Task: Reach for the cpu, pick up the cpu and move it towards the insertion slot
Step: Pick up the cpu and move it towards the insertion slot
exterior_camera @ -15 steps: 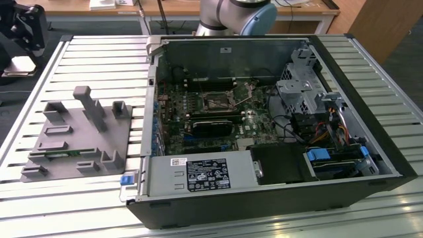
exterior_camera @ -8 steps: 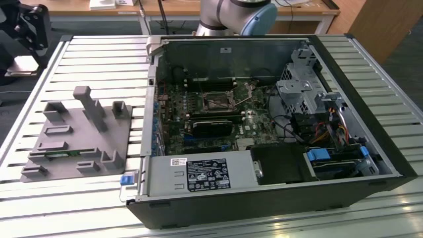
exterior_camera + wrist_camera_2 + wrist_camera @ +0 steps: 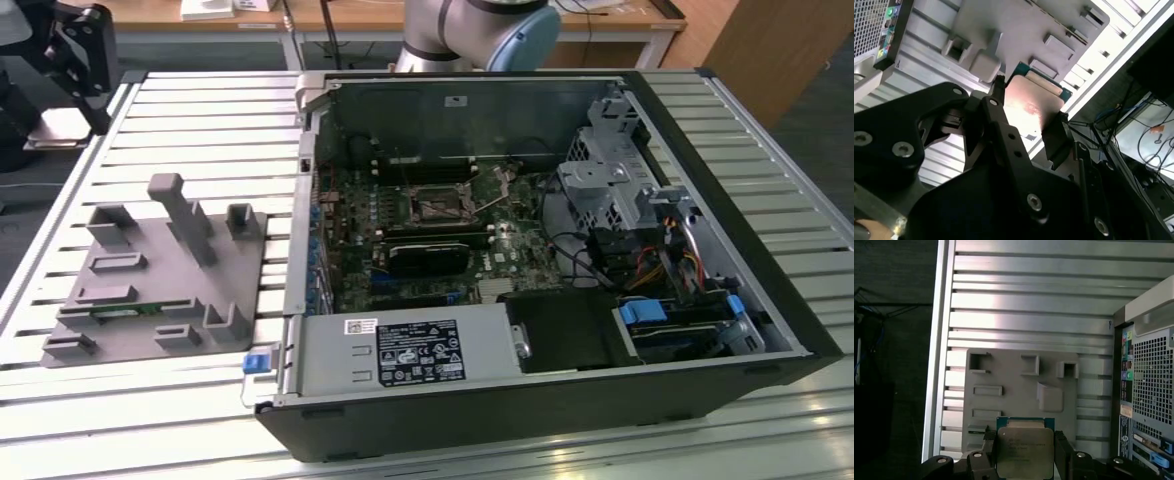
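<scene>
Your claw [image 3: 1025, 452] grips the cpu [image 3: 1024, 450] by two opposite edges at the lower centre of the first wrist view, above the grey fixture plate [image 3: 1014, 390] on the slatted desk [image 3: 1029, 300]

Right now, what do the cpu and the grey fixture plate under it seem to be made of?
The cpu, between the gripper jaws: a shiny silver top, apparently metal, glaring in the second wrist view, on a teal-green board edge. The fixture plate: matte uniform grey with raised blocks, probably plastic.
</scene>
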